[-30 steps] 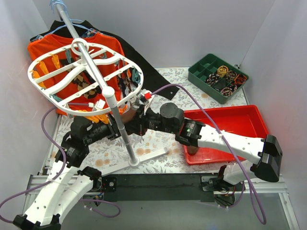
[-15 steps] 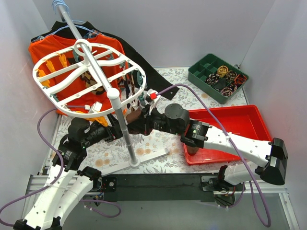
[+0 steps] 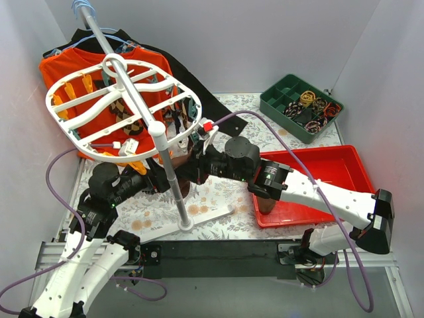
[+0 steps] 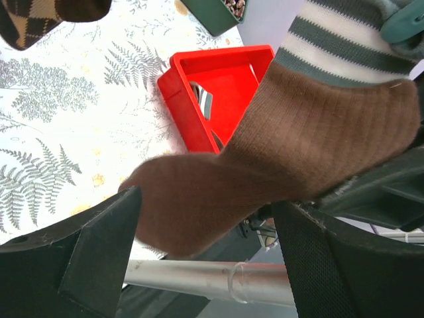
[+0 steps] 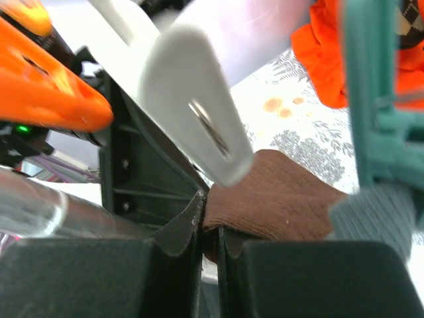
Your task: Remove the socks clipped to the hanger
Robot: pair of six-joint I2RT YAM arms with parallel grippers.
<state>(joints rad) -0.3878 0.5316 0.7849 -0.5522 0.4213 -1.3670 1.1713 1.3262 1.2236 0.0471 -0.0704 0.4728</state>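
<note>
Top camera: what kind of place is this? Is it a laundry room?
Probably a robot test booth, not a home laundry: plain white walls box in a fern-print table, two white robot arms are bolted at its edge, beside a white plastic oval drying rack.

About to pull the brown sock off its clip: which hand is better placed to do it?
Right. The right hand is pinched shut on the brown sock just under the hanger, so it can likely tug it free. The left hand is open, fingers either side of the sock.
</note>
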